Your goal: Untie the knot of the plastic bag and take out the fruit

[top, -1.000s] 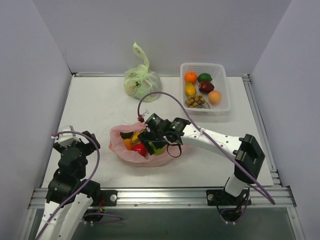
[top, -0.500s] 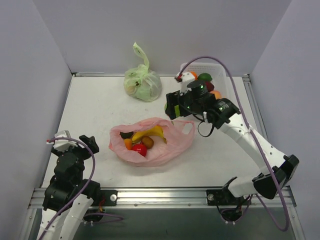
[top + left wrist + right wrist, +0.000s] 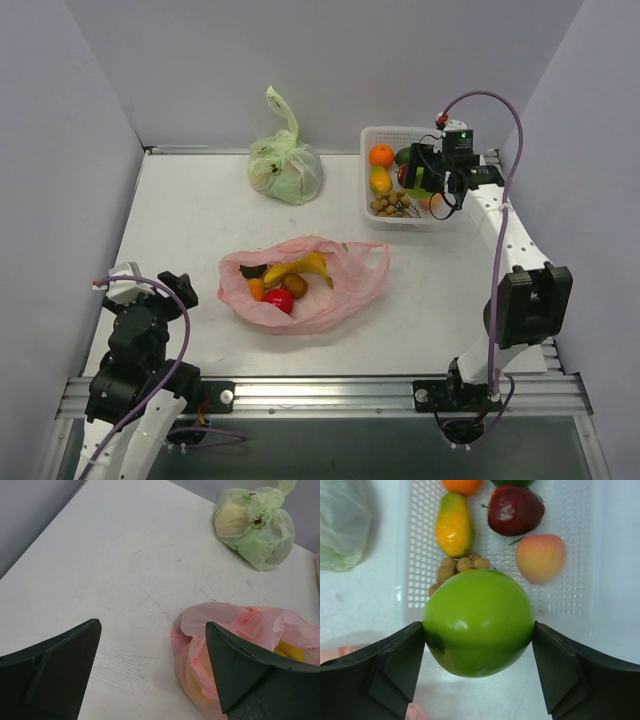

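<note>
The pink plastic bag (image 3: 340, 290) lies open at the table's middle, with no knot showing and one handle loop (image 3: 376, 258) lying loose. Inside are a yellow banana bunch (image 3: 300, 267), a red apple (image 3: 279, 300), an orange piece (image 3: 257, 289) and a brown piece (image 3: 295, 285). My right gripper (image 3: 428, 180) is shut on a green apple (image 3: 479, 622) and holds it above the white basket (image 3: 364, 172). My left gripper (image 3: 150, 292) is open and empty, left of the bag (image 3: 235, 625).
The basket (image 3: 570, 595) holds an orange, a mango (image 3: 453, 529), a red apple (image 3: 515, 510), a peach (image 3: 540, 558) and longans. A tied pale green bag (image 3: 285, 165) stands at the back; it also shows in the left wrist view (image 3: 255, 527).
My right gripper has lifted the green apple out of the pink bag and carried it back right to above the basket. The bag's right side was pulled up. The left arm barely moved.
</note>
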